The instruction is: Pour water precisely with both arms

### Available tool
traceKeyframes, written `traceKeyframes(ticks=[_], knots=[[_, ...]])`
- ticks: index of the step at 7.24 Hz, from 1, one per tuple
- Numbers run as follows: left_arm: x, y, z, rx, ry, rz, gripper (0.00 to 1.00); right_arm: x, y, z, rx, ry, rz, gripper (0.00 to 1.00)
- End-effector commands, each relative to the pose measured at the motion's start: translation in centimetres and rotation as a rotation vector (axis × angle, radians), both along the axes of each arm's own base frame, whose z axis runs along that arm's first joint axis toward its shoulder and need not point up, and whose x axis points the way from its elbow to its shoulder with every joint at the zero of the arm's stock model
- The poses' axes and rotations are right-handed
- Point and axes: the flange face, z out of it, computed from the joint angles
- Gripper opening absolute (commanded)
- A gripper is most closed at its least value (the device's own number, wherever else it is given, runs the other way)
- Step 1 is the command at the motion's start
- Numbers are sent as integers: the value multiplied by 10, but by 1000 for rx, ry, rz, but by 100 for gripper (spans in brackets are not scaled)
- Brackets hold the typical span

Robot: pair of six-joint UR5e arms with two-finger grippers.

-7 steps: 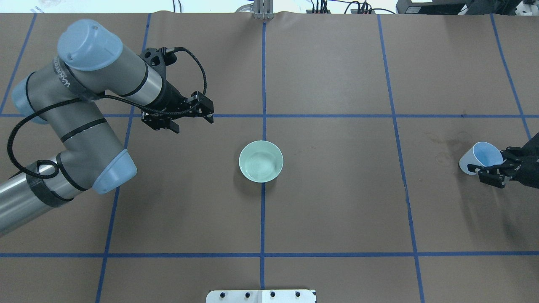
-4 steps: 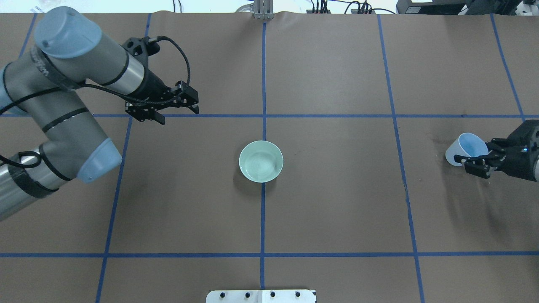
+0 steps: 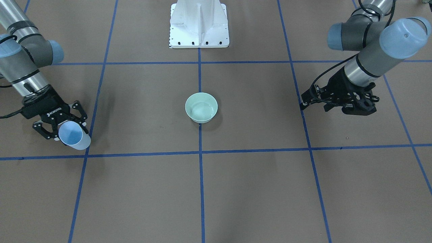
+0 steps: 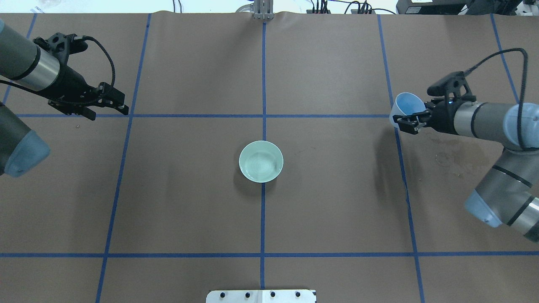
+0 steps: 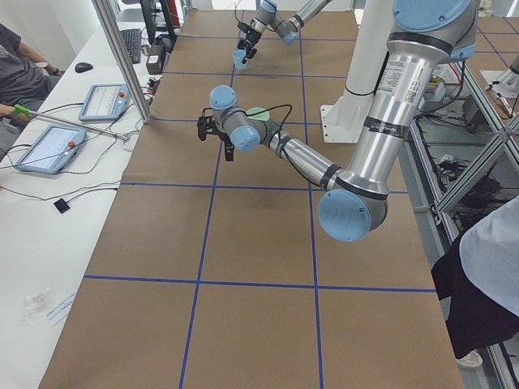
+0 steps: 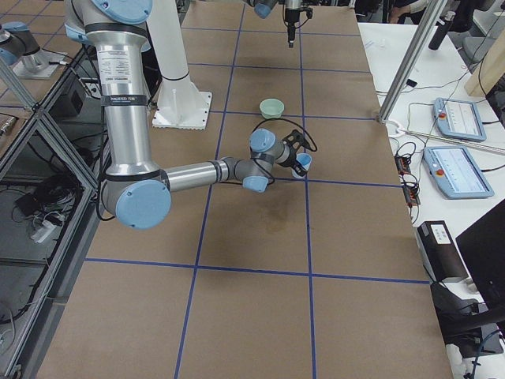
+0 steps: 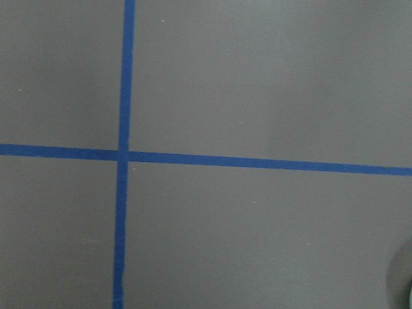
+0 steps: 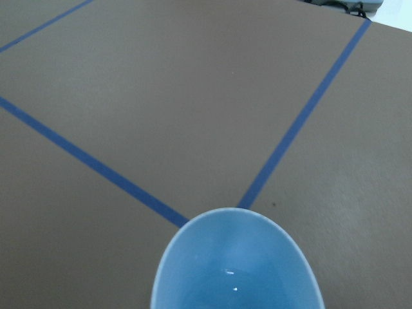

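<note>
Your right gripper (image 4: 410, 118) pinches a blue cup (image 4: 405, 105), probably light and easily crushed, by its wall at middle right, a little slosh-prone water (image 8: 232, 283) inside, while your left gripper (image 4: 109, 113) hangs spread and empty upper left.

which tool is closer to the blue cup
Right. The right tool is shut on the cup. The left tool is empty, on the far side of the bowl.
</note>
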Motion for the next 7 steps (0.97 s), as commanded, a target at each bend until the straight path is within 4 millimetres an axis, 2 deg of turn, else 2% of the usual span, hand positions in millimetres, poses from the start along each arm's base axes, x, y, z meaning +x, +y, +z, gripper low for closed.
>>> traceKeyframes(ticks=[1,2,3,4,5,7], knots=[[-6,-2,23,-6,-22,9,99,-70,45,-104,-22,133,-44,47],[-4,-6,34,-1,-34,19,99,-113,66,-150,-4,213,-33,47],[-5,-10,45,1,-47,25,99,-146,88,-188,-10,296,-51,47],[-10,-16,54,4,-58,27,99,-172,108,-209,-6,359,-72,47],[-12,-21,67,9,-72,37,99,-200,132,-217,18,414,-84,47],[-11,-23,74,3,-80,42,99,-228,133,-253,-8,543,-96,47]])
